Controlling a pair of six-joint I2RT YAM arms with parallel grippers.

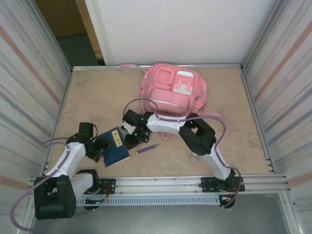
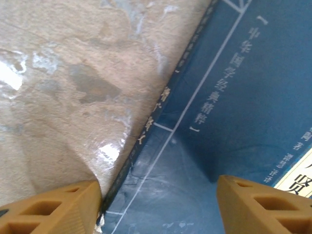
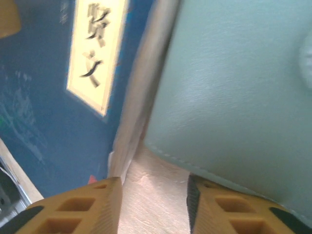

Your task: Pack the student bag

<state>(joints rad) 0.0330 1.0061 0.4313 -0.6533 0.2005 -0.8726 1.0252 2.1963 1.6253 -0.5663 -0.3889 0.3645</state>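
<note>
Student bag [image 1: 173,90], pink with paler front pockets, lies at the far middle of the table [image 1: 92,97], front side up, well apart from both my pincers.

At the left, my left pincer [image 1: 100,146] hangs low over the blue book [image 1: 114,148]. Its wrist camera shows this left pincer [image 2: 158,207] spread wide and holding nothing, one fingertip [image 2: 53,209] over bare table just beside the book's edge, the other over the cover. White bracketed characters on that cover [image 2: 234,112] read 中华国学经典精粹.

Further right, my right pincer [image 1: 132,139] points down at the book's other side. Up close, the right pincer [image 3: 155,204] is parted narrowly, with bare table between the tips. A cream label [image 3: 95,53] on the book reads 贤文. A mint-green case [image 3: 234,87] lies just beside the book. A purple pen [image 1: 147,149] lies near, further right.
</note>
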